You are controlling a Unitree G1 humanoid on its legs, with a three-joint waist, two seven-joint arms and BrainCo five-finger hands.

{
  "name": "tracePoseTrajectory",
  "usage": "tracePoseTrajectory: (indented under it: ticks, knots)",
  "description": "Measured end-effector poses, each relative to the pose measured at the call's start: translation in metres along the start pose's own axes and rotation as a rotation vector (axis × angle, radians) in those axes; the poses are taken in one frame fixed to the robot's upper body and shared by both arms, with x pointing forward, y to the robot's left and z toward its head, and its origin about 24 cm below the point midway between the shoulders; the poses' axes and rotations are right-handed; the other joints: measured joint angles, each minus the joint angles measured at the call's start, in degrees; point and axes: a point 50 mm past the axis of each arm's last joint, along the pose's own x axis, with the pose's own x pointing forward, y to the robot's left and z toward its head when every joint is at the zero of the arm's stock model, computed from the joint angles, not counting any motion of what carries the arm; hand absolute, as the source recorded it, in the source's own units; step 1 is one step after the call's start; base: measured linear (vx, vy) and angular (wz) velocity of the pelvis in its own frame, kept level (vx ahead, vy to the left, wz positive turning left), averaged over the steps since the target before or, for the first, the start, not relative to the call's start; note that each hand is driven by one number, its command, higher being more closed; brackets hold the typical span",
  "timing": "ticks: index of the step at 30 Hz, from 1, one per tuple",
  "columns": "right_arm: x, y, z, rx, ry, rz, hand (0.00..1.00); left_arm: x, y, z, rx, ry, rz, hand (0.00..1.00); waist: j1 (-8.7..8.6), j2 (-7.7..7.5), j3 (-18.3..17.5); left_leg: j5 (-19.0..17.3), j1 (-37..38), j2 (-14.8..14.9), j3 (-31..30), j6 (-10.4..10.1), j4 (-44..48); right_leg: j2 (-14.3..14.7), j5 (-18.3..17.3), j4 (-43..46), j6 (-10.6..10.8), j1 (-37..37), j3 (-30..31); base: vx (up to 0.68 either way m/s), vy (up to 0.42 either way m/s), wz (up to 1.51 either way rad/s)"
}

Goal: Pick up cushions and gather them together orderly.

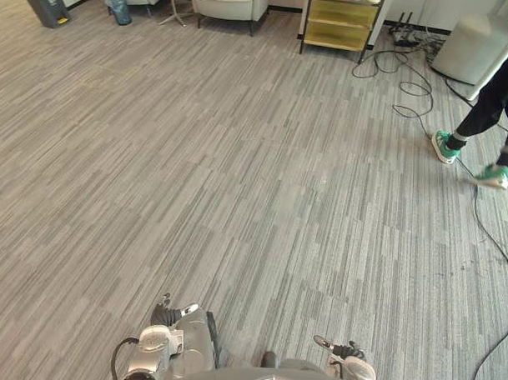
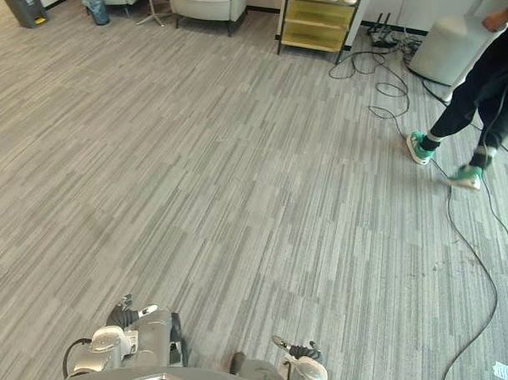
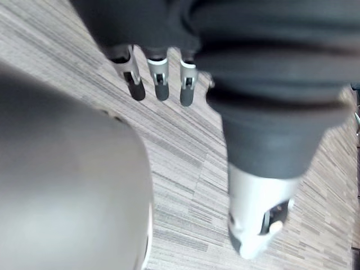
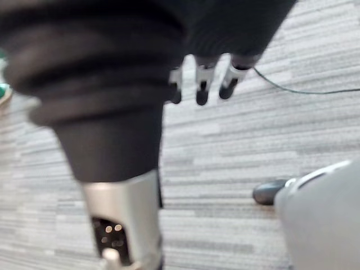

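My left hand (image 3: 160,79) hangs above the grey striped carpet (image 1: 238,173), its fingers straight and its thumb (image 3: 256,219) apart from them, with nothing in it. My right hand (image 4: 202,84) hangs over the same carpet, fingers straight and thumb (image 4: 121,225) spread, also holding nothing.
A person in dark trousers and green shoes (image 1: 446,147) walks at the far right. Black cables (image 1: 408,87) trail over the floor there. At the back stand a yellow shelf unit (image 1: 342,22), white armchairs (image 1: 229,1), a dark bin with a yellow lid (image 1: 45,3) and a white rounded seat (image 1: 469,49).
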Motion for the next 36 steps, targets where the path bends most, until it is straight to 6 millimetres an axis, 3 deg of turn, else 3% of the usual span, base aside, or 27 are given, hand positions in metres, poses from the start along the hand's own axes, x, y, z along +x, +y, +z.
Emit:
tracePoseTrajectory:
  ticks: [1, 3, 4, 5, 6, 7, 8, 10, 12, 13, 14, 15, 17, 19, 21, 23, 25, 27, 28, 29, 30, 31, 32, 34, 36]
  knots:
    - [0.000, 0.000, 0.001, 0.001, 0.000, 0.000, 0.00, 0.000, 0.000, 0.000, 0.000, -0.001, -0.001, 0.00, 0.12, -0.12, 0.1, 1.6, 0.1, -1.1, -0.2, -0.1, -6.0, -0.6, -0.3, -0.6, 0.5, 0.6, 0.4, 0.41, 0.194, -0.42]
    - [0.000, 0.000, 0.001, 0.001, 0.001, -0.001, 0.00, 0.000, -0.001, 0.001, -0.001, -0.004, -0.003, 0.00, 0.59, -0.19, 0.3, 8.5, 1.7, -3.1, -0.4, -1.6, -23.6, -2.2, -2.1, -2.7, 2.6, 3.6, 2.2, 0.50, 0.275, -0.42]
    - [0.000, -0.001, -0.001, -0.004, 0.007, -0.003, 0.00, 0.001, -0.001, 0.003, -0.008, -0.008, -0.004, 0.00, 1.07, -0.30, 0.4, 12.7, 1.8, -3.2, -0.1, -1.1, -22.8, -2.7, -3.4, -3.2, 3.5, 5.3, 3.1, 0.41, 0.247, -0.37]
    - [0.000, 0.000, -0.004, -0.005, 0.015, 0.000, 0.00, 0.001, -0.001, 0.004, -0.009, -0.012, -0.003, 0.00, 1.28, -0.27, 0.1, 14.2, 2.0, -3.7, 0.0, -0.2, -22.0, -3.1, -3.8, -3.1, 3.5, 5.9, 3.4, 0.40, 0.233, -0.25]
    - [-0.002, 0.006, -0.008, -0.007, 0.035, 0.015, 0.00, 0.002, 0.000, 0.005, -0.005, -0.019, -0.003, 0.00, 1.20, -1.91, -0.1, 14.8, 1.8, -5.3, -0.2, 1.1, -20.5, -4.6, -4.1, -2.3, 2.9, 6.3, 3.6, 0.63, 0.353, -0.17]
    - [-0.004, 0.014, -0.009, 0.002, 0.037, 0.032, 0.00, 0.003, 0.008, 0.009, 0.007, -0.033, 0.011, 0.00, 1.28, -3.58, -0.5, 12.4, 0.9, -7.2, -0.2, 4.7, -17.0, -6.6, -4.0, 1.9, 2.8, 4.8, 4.1, 0.62, 0.348, -0.10]
    - [-0.004, 0.014, -0.011, 0.002, 0.043, 0.033, 0.00, 0.003, 0.007, 0.009, 0.008, -0.036, 0.010, 0.00, 1.04, -3.93, -0.6, 10.0, 0.6, -7.6, 0.1, 7.6, -13.8, -7.8, -4.5, 7.0, 3.7, 3.4, 5.0, 0.63, 0.358, -0.03]
    - [-0.004, 0.014, -0.014, -0.002, 0.049, 0.034, 0.00, 0.003, 0.010, 0.007, 0.032, -0.026, 0.010, 0.00, 0.97, -5.51, -1.5, 4.8, 2.3, -9.6, 1.8, 8.1, -10.5, -10.4, -5.3, 25.2, 9.5, -3.2, 6.9, 0.51, 0.267, -0.06]
    - [-0.004, 0.015, -0.013, -0.020, 0.043, 0.038, 0.00, 0.004, 0.011, 0.005, 0.058, -0.013, 0.004, 0.00, 0.16, -5.77, -1.6, 1.8, 4.7, -10.5, 2.2, 8.5, -9.1, -10.7, -2.8, 40.9, 14.4, -9.2, 8.1, 0.38, 0.167, -0.09]
    - [-0.004, 0.014, -0.012, -0.036, 0.035, 0.037, 0.00, 0.004, 0.011, 0.004, 0.074, -0.011, 0.000, 0.00, -0.22, -5.78, -1.4, 0.1, 6.3, -10.8, 2.2, 8.6, -8.4, -10.8, -1.5, 48.7, 15.4, -12.4, 7.4, 0.45, 0.155, -0.17]
    - [-0.004, 0.013, -0.011, -0.040, 0.029, 0.036, 0.00, 0.004, 0.011, 0.003, 0.083, -0.003, -0.002, 0.00, -0.29, -5.92, -0.8, -1.6, 9.4, -11.3, 2.6, 8.7, -8.5, -11.7, -1.0, 56.5, 14.3, -15.5, 5.1, 0.51, 0.159, -0.24]
    - [-0.003, 0.012, -0.005, -0.037, 0.003, 0.035, 0.00, 0.003, 0.010, -0.001, 0.094, 0.018, -0.006, 0.00, -0.57, -5.81, -0.8, -2.9, 12.7, -11.3, 3.1, 9.0, -8.7, -13.3, -2.0, 61.5, 10.6, -18.8, 0.8, 0.41, 0.109, -0.22]
    - [-0.004, 0.013, -0.003, -0.035, -0.010, 0.040, 0.00, 0.003, 0.009, -0.002, 0.097, 0.022, -0.010, 0.00, -1.22, -5.41, -0.5, -4.2, 16.6, -11.3, 3.2, 8.9, -10.1, -14.2, -3.5, 61.6, 8.2, -22.4, -3.8, 0.38, 0.044, -0.04]
    - [-0.005, 0.015, 0.001, -0.027, -0.029, 0.046, 0.00, 0.003, 0.008, -0.001, 0.093, 0.021, -0.011, 0.00, -1.28, -5.69, -0.5, -4.6, 20.0, -11.2, 3.0, 8.6, -12.5, -14.0, -5.6, 55.5, 7.2, -25.2, -7.2, 0.36, -0.019, 0.02]
    - [-0.004, 0.015, 0.003, -0.022, -0.037, 0.044, 0.00, 0.002, 0.006, -0.003, 0.084, 0.027, -0.013, 0.00, -1.42, -5.20, -0.1, -5.0, 24.8, -10.5, 2.7, 7.8, -15.5, -12.9, -6.6, 40.4, 6.5, -26.2, -10.6, 0.41, -0.071, 0.03]
    - [-0.004, 0.015, 0.004, -0.019, -0.043, 0.046, 0.00, 0.002, 0.005, -0.004, 0.073, 0.032, -0.012, 0.00, -1.51, -4.89, 0.0, -5.8, 26.6, -9.7, 2.0, 6.5, -16.7, -10.8, -4.2, 27.0, 5.4, -26.7, -10.2, 0.37, -0.106, 0.15]
    - [-0.004, 0.017, 0.006, -0.018, -0.045, 0.049, 0.00, 0.002, 0.004, -0.006, 0.070, 0.043, -0.012, 0.00, -1.88, -4.59, 0.2, -7.6, 27.9, -8.2, -0.3, 4.3, -16.7, -8.2, 2.8, 11.6, 5.4, -26.7, -5.9, 0.35, -0.177, 0.48]
    - [-0.004, 0.017, 0.006, -0.018, -0.041, 0.048, 0.00, 0.003, 0.005, -0.006, 0.072, 0.045, -0.008, 0.00, -1.84, -4.81, 0.2, -9.3, 29.3, -7.9, -2.3, 2.6, -16.7, -8.4, 7.5, 7.6, 6.0, -26.4, -3.4, 0.38, -0.263, 0.51]
    - [-0.003, 0.015, 0.008, -0.017, -0.046, 0.044, 0.00, 0.002, 0.004, -0.009, 0.068, 0.056, -0.006, 0.00, -1.86, -4.67, 0.1, -10.7, 30.7, -6.7, -3.4, 1.5, -16.6, -7.9, 11.3, 10.3, 5.0, -25.9, -3.6, 0.53, -0.414, 0.57]
    - [-0.002, 0.011, 0.015, -0.022, -0.075, 0.035, 0.00, 0.000, -0.004, -0.016, 0.062, 0.083, -0.022, 0.00, -1.98, -1.93, -0.1, -11.4, 32.4, -4.3, -5.3, 0.9, -15.7, -6.5, 7.6, 17.3, 3.3, -26.9, -5.2, 0.54, -0.407, 0.43]
    - [-0.002, 0.010, 0.016, -0.021, -0.079, 0.032, 0.00, 0.000, -0.006, -0.016, 0.059, 0.083, -0.025, 0.00, -1.80, -1.33, -0.1, -11.2, 31.8, -3.5, -6.0, 0.8, -13.7, -6.3, 6.1, 18.6, 2.8, -26.8, -5.9, 0.53, -0.400, 0.51]
    - [-0.002, 0.009, 0.018, -0.019, -0.086, 0.030, 0.00, 0.000, -0.004, -0.016, 0.049, 0.085, -0.016, 0.00, -2.27, -0.41, -0.5, -10.5, 27.6, -1.7, -8.1, 0.8, -4.3, -5.7, 3.3, 20.5, 2.3, -26.2, -7.6, 0.35, -0.269, 0.30]
    - [-0.002, 0.009, 0.018, -0.018, -0.086, 0.031, 0.00, 0.000, -0.003, -0.016, 0.044, 0.086, -0.014, 0.00, -2.38, -0.24, -0.5, -9.9, 26.4, -1.1, -8.6, 0.8, -1.1, -5.5, 2.6, 20.9, 2.0, -25.7, -8.1, 0.43, -0.338, 0.41]
    - [-0.003, 0.007, 0.013, -0.023, -0.078, 0.026, 0.00, -0.001, -0.001, -0.017, 0.018, 0.082, -0.002, 0.00, -2.45, 0.67, 0.0, -1.6, 17.0, 4.2, -9.9, 0.3, 23.5, -2.9, -0.8, 20.4, 0.0, -19.5, -9.9, 0.49, -0.319, 0.15]
    - [-0.003, 0.004, 0.007, -0.027, -0.065, 0.020, 0.00, -0.001, 0.000, -0.014, 0.016, 0.063, -0.002, 0.00, -1.82, 0.58, 0.0, -1.5, 14.4, 5.8, -8.3, 0.3, 30.5, -2.1, -2.0, 19.3, -0.6, -15.8, -9.9, 0.34, -0.165, -0.13]
